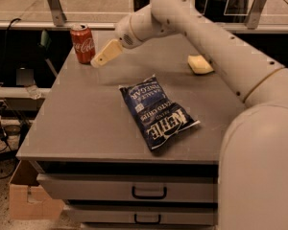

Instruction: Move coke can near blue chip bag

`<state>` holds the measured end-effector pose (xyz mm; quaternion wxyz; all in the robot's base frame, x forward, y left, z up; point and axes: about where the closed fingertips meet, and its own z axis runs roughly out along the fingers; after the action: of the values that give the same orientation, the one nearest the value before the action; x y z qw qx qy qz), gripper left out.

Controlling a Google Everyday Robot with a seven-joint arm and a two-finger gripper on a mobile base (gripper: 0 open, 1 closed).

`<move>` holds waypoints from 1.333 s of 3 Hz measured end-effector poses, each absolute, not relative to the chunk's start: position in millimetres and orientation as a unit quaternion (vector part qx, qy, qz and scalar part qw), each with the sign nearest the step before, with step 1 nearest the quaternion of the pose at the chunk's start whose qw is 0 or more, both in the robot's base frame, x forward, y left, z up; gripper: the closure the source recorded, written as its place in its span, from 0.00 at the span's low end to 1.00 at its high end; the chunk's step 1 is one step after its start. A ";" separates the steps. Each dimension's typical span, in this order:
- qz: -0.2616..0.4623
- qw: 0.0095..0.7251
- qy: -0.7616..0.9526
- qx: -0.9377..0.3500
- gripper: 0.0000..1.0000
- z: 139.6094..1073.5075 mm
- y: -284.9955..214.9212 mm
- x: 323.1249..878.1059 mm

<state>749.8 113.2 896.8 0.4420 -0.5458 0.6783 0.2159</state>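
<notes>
- You face a grey table (86, 123) with a flat matte top; under it sit two drawers, the upper drawer (86, 188) and the lower drawer (182, 214), each with a dark handle
- The gripper (98, 60) hangs over the far left part of that top
- To your lower left a cardboard box (26, 195) stands on the speckled floor (0, 212); dark cables (0, 128) trail above it
- Behind the table runs a pale rail (29, 25); two slanted metal posts (54, 4) rise from it
- The light is warm and dim
</notes>
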 end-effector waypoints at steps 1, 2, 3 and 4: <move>0.260 0.450 0.676 -0.522 0.00 888.8 142.2 766.4; 0.295 0.457 0.670 -0.505 0.00 887.3 168.6 780.7; 0.317 0.464 0.665 -0.492 0.16 884.6 186.0 790.0; 0.333 0.468 0.664 -0.479 0.41 882.8 195.8 795.1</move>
<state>795.1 195.8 882.8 0.4683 -0.4787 0.6640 0.3326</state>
